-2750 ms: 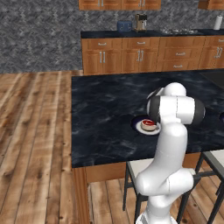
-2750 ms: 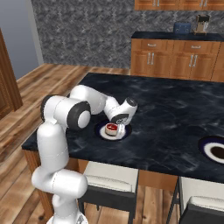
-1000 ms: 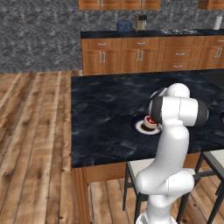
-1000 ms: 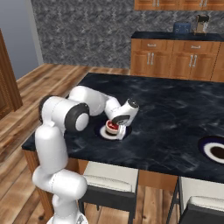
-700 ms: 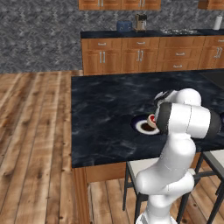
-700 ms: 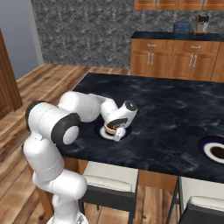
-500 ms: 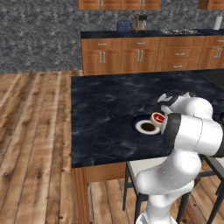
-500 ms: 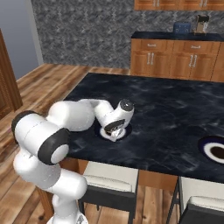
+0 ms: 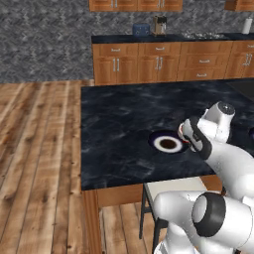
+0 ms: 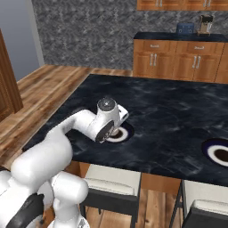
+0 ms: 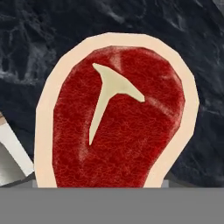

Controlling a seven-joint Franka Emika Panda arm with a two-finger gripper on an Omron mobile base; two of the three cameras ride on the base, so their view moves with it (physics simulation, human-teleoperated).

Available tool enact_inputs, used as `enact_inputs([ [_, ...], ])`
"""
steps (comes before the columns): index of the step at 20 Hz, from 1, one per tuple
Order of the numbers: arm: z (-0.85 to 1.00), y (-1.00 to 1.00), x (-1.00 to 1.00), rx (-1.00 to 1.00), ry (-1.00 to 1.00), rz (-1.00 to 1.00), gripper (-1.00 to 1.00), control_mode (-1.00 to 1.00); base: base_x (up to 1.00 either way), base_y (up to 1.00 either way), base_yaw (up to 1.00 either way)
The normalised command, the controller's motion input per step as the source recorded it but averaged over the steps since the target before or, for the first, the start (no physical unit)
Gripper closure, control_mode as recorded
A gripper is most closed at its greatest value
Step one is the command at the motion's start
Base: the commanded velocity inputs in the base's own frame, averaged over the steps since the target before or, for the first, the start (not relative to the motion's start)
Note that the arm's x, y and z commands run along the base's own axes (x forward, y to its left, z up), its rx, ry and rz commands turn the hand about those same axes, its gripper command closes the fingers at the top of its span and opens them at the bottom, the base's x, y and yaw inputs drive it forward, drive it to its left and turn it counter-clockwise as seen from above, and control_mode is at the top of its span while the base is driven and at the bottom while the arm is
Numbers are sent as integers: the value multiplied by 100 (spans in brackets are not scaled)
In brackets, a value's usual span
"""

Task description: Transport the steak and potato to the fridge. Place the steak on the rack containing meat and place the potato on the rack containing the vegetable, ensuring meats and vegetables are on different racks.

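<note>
Steak (image 11: 116, 122) lifted off plate (image 9: 167, 144); hand view shows gripper (image 9: 184, 133) holding it

A home kitchen: dark marble island counter (image 9: 124, 124) w/ stools (image 10: 111, 187) tucked under, wood cabinets (image 9: 158, 62) along a grey stone wall (image 9: 44, 44), plank floor (image 9: 34, 158), small appliances (image 9: 158, 25) on the back worktop.

No text, label, brand, number or sign can be read anywhere in these views. The small appliances at the top of both base views are too small and blurred to show any marking.
</note>
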Motion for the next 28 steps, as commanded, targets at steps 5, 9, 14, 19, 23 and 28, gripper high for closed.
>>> enact_inputs([
  [5,65,23,-80,2,-5,-46,100,-100,0,0,0],
  [9,59,16,-78,5,-3,-34,100,-100,0,0,0],
  [14,55,6,-81,11,-11,-10,100,-100,0,0,0],
  [19,55,0,-68,18,-11,0,100,-100,0,0,0],
  [23,66,7,-49,22,-2,0,100,-100,0,0,0],
  [28,63,20,-44,18,0,-10,100,-100,0,0,0],
])
